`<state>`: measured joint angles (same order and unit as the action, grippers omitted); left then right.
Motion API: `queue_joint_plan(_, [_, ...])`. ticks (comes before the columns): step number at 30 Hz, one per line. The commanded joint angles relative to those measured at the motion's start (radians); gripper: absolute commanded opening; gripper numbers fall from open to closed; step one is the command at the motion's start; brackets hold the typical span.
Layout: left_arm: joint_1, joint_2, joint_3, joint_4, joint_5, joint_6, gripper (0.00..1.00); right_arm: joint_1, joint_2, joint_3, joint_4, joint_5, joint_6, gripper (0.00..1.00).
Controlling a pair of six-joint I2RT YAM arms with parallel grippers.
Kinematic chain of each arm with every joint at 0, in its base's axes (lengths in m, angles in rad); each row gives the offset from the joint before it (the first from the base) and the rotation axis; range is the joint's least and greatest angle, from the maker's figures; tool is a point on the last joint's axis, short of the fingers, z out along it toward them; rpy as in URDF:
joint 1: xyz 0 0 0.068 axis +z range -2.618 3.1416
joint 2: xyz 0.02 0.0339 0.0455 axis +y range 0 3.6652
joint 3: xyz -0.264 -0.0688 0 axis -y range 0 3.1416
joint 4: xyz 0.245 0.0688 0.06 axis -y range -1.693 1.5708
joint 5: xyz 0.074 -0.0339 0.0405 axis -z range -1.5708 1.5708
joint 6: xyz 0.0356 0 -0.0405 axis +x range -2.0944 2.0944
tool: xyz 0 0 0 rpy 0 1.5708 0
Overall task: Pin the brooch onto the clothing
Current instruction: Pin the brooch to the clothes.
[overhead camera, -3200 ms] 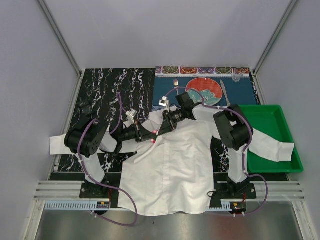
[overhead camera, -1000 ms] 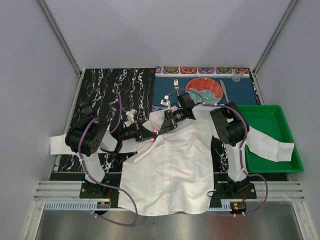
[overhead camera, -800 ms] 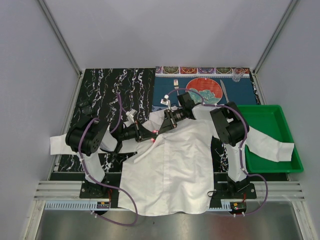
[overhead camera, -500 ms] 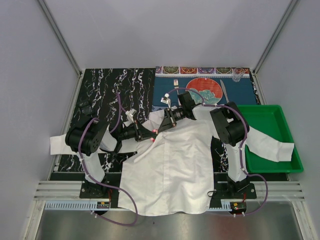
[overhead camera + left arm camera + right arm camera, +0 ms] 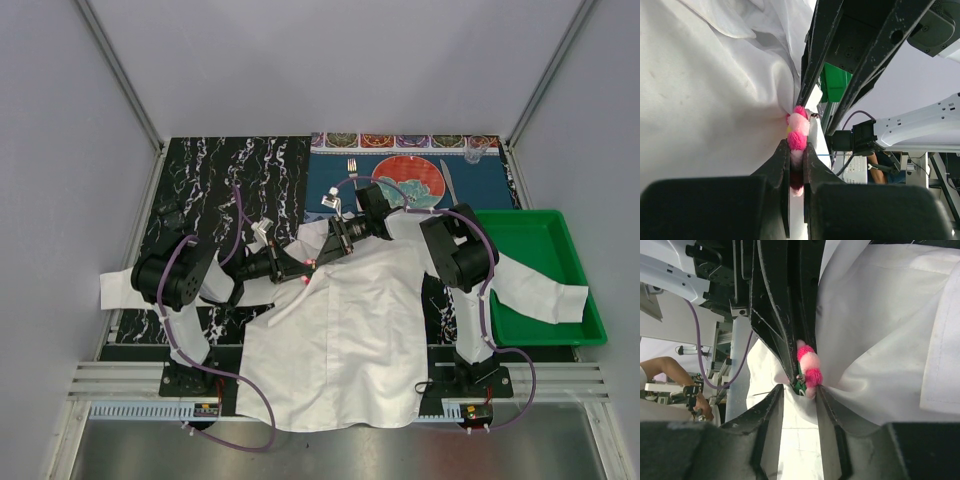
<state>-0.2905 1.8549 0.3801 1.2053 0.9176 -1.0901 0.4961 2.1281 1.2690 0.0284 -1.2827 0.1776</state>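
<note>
Two black arms meet over the white shirt (image 5: 345, 330), which lies spread out on the bench (image 5: 200, 180). The left end effector (image 5: 796, 150) is clenched tight on the little pink flower brooch (image 5: 797, 127). The brooch is pushed up against a bunched bit of the shirt near the collar. The right end effector (image 5: 799, 390) comes at it from the other side. Its two fingers stand a little apart with a fold of shirt between them, right by the brooch, but I cannot tell if they squeeze the fold. One sleeve lies in the green tray (image 5: 545, 235) on the right. The other sleeve sticks out on the left, past the left arm. A red and teal plate (image 5: 408, 180) sits on a blue mat (image 5: 335, 180) behind the arms.
</note>
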Motion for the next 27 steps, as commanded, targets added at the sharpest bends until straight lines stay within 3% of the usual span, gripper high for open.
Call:
queue_joint_plan(1, [0.010, 0.007, 0.031, 0.346, -0.010, -0.002, 0.00, 0.013, -0.005, -0.010, -0.008, -0.052, 0.003, 0.42])
queue_joint_plan(12, [0.022, 0.000, 0.040, 0.353, -0.006, -0.011, 0.00, 0.007, 0.024, 0.007, -0.061, -0.020, 0.003, 0.50])
queue_joint_plan(15, [0.022, 0.001, 0.043, 0.361, -0.010, -0.014, 0.00, 0.007, 0.024, 0.009, -0.056, -0.039, 0.008, 0.46])
queue_joint_plan(19, [0.022, 0.007, 0.057, 0.370, -0.013, -0.024, 0.00, 0.006, 0.035, 0.015, -0.036, -0.064, 0.046, 0.30])
queue_joint_plan(20, [0.022, 0.010, 0.059, 0.376, -0.013, -0.031, 0.00, 0.007, 0.038, 0.015, 0.005, -0.069, 0.055, 0.25])
queue_joint_plan(23, [0.022, 0.018, 0.060, 0.387, -0.011, -0.039, 0.00, 0.007, 0.041, -0.005, 0.092, -0.081, 0.124, 0.22])
queue_joint_plan(25, [0.022, 0.021, 0.059, 0.389, -0.010, -0.036, 0.00, 0.007, 0.038, -0.016, 0.180, -0.087, 0.192, 0.24])
queue_joint_plan(27, [0.022, 0.024, 0.059, 0.390, -0.011, -0.034, 0.00, 0.007, 0.038, -0.036, 0.256, -0.098, 0.293, 0.32])
